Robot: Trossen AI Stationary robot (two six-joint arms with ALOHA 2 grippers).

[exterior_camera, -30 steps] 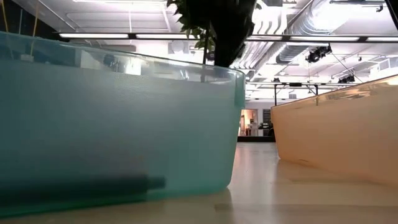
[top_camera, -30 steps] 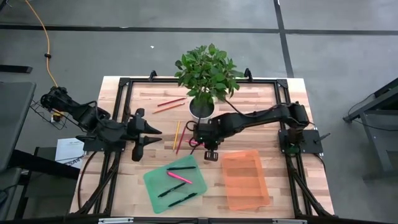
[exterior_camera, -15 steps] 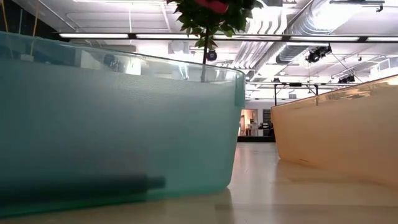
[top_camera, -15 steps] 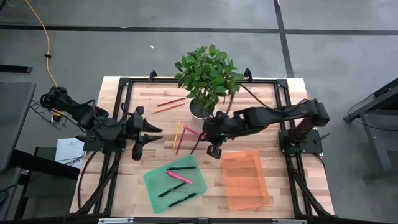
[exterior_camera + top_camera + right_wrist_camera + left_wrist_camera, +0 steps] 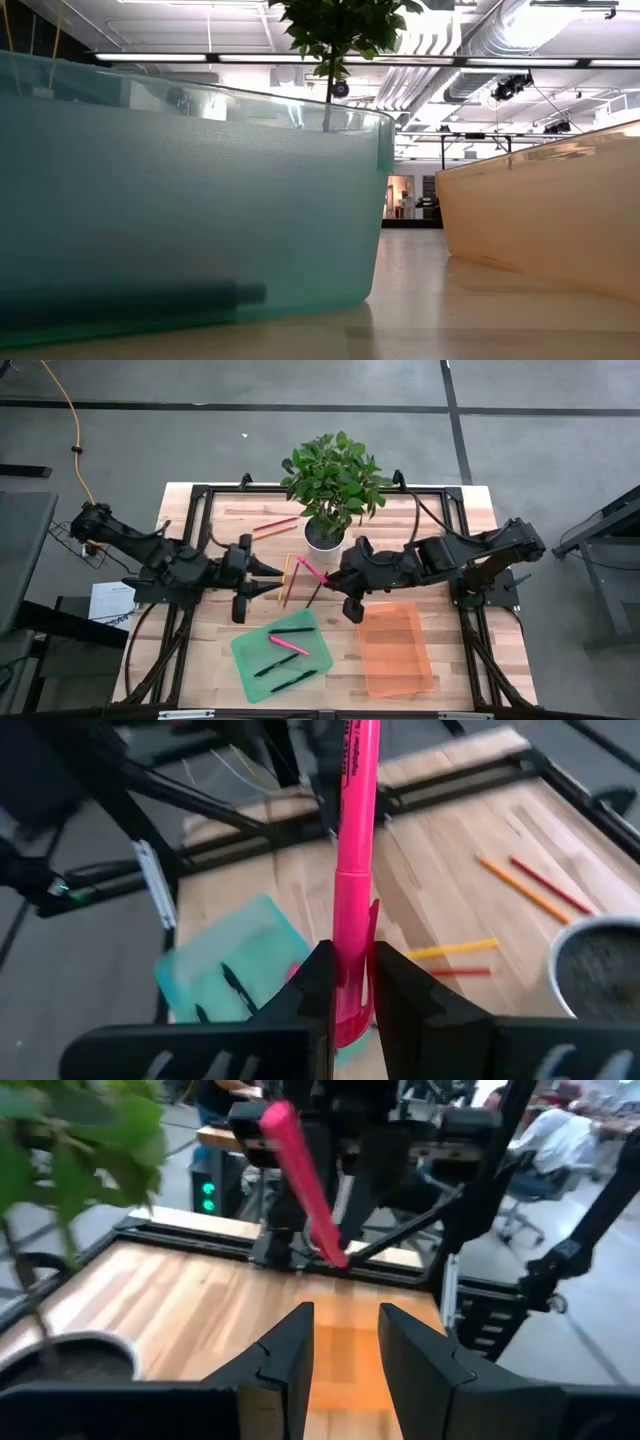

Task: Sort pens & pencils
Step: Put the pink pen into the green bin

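My right gripper (image 5: pixel 331 581) hangs above the table's middle, shut on a bright pink pen (image 5: pixel 309 568) that sticks out toward my left arm. My left gripper (image 5: pixel 276 580) faces it from the left, open, with nothing between its fingers (image 5: pixel 345 1348); its wrist view shows the pink pen (image 5: pixel 303 1185) ahead. A yellow and a red pencil (image 5: pixel 285 579) lie flat on the wood below and between the grippers. Two more pencils (image 5: pixel 275 525) lie farther back. The green tray (image 5: pixel 250 660) holds black pens and one pink pen (image 5: pixel 288 645). My right gripper pinches the pink pen between its two fingers (image 5: pixel 318 982) close to the pen's near end (image 5: pixel 348 982). The pen runs along the fingers and sticks out far beyond their tips. It is lifted clear of the table, slanting toward the far left.
A potted plant (image 5: pixel 330 485) stands at the back middle, close behind both grippers. An orange tray (image 5: pixel 420 660) sits at the near right, beside the green tray. In the low view both tray walls (image 5: pixel 190 200) (image 5: pixel 540 225) fill the foreground. People sit at desks beyond the table.
My right gripper has risen from the table and tipped up toward level, carrying the pink pen, which is now lifted clear and points toward my left arm. My left gripper has moved toward the table's right, closer to the pen, still open.
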